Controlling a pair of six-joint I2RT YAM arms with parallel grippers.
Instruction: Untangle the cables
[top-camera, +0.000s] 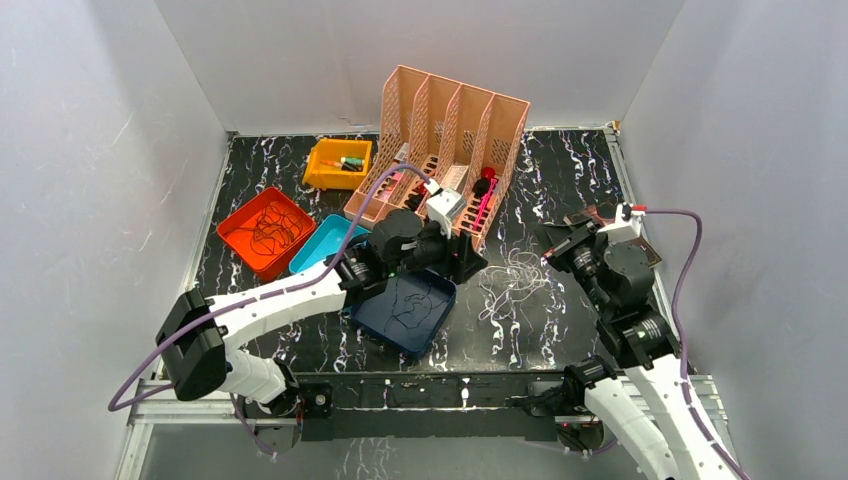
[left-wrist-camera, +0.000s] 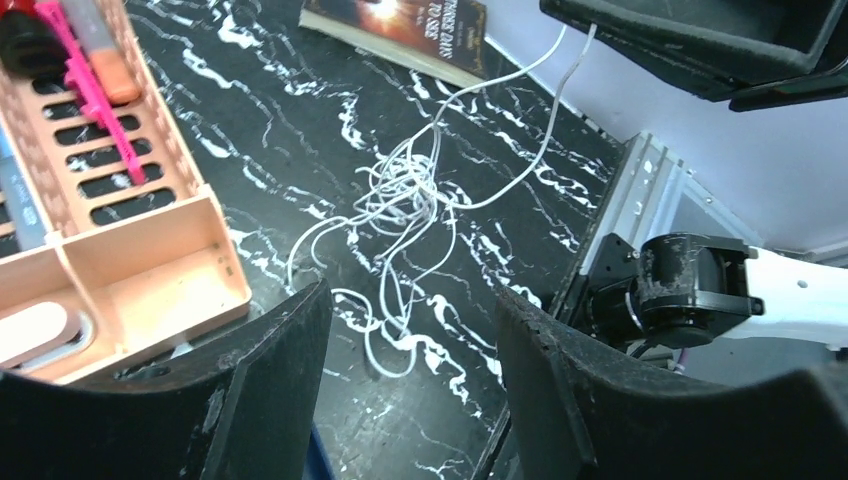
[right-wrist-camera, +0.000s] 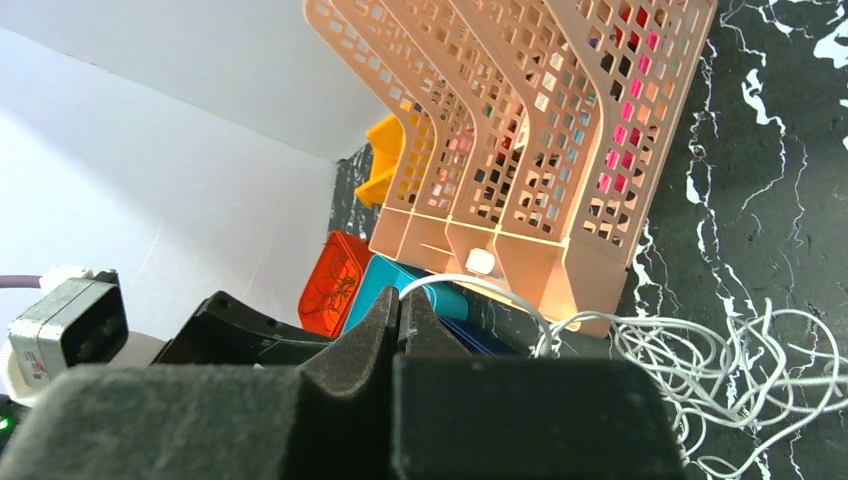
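Cables (right-wrist-camera: 720, 365), white tangle, in right claw (right-wrist-camera: 398, 305)

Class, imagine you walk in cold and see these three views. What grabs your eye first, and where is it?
First comes the tangle of white cables on the black marbled table, right of centre, with a strand pinched in the shut right gripper. Behind it stands the peach file rack. At the left, the orange tray holds dark cables.

White walls (top-camera: 100, 150) on 3 sides, black marble-look table (top-camera: 565, 170) w/ white veins.
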